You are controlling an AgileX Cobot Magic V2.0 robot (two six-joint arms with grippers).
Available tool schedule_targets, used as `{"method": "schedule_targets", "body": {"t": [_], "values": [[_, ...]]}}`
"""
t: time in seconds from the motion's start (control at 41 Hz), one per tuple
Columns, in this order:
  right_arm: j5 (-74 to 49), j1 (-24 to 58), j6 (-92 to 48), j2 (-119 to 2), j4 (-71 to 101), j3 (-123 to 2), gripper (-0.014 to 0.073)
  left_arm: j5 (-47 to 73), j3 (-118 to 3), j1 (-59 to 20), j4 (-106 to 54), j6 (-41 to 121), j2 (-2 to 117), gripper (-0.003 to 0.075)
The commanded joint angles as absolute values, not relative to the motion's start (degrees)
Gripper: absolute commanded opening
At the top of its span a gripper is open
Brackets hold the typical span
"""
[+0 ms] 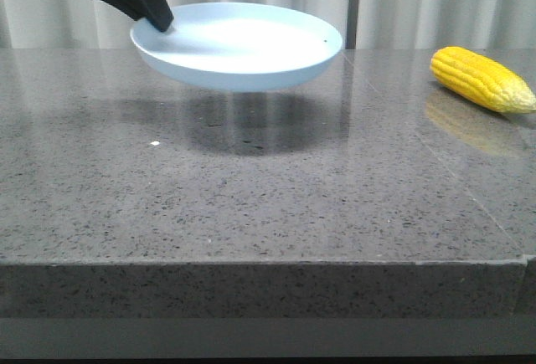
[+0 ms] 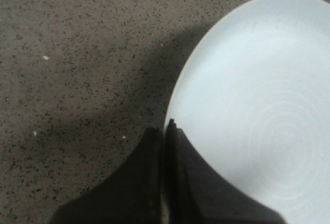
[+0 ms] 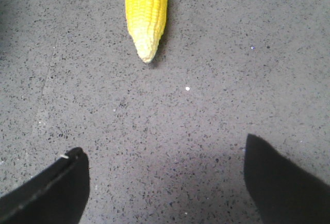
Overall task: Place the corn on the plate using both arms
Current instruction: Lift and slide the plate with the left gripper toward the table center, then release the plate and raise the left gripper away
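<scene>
- Left end effector (image 1: 159,19): its black fingers are pinched tight on the left rim of the plate, one above and one below the edge, as the left wrist view shows; it carries nothing else.
- Plate (image 1: 243,46): it hangs clear of the surface (image 1: 251,205), roughly level, with its shadow cast on the stone beneath. It looks stiff, smooth and light. Held at a single rim point, it probably sags or swings under added weight, and the glossy edge may slip in the grip.
- Corn (image 1: 481,78): it lies flat at the far right of the surface, well apart from the plate, its paler tip toward the right edge of the front view. It appears firm and fairly heavy for its size, with ridged kernels that offer friction. Being round, it is likely to roll, so the thicker mid-body, taken across its width, seems the best hold; the tapered tip would tend to squirt out.
- Right end effector (image 3: 165,177): seen only in the right wrist view, its fingers stand wide apart and hold nothing, hovering over bare stone with the tip of the corn ahead of them.
</scene>
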State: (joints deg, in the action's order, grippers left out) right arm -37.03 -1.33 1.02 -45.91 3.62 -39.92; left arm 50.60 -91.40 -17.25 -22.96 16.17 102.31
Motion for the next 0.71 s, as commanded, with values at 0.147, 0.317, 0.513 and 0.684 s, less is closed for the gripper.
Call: {"method": "schedule_targets", "body": {"t": [0.147, 0.317, 0.513, 0.684], "values": [[-33.97, -1.56, 0.38, -45.82, 4.03, -42.0, 0.0633, 47.13, -93.41, -17.78, -25.15, 16.11, 104.38, -0.002], [-33.97, -1.56, 0.38, -45.82, 4.03, -42.0, 0.0633, 48.24, -93.41, -17.78, -25.15, 16.11, 106.39, 0.0057], [-33.97, -1.56, 0.38, -45.82, 4.03, -42.0, 0.0633, 48.5, -93.67, -17.59, -24.91, 16.11, 105.82, 0.0409], [-33.97, -1.56, 0.38, -45.82, 4.03, -42.0, 0.0633, 49.88, -93.67, -17.74, -22.67, 16.11, 102.09, 0.048]]}}
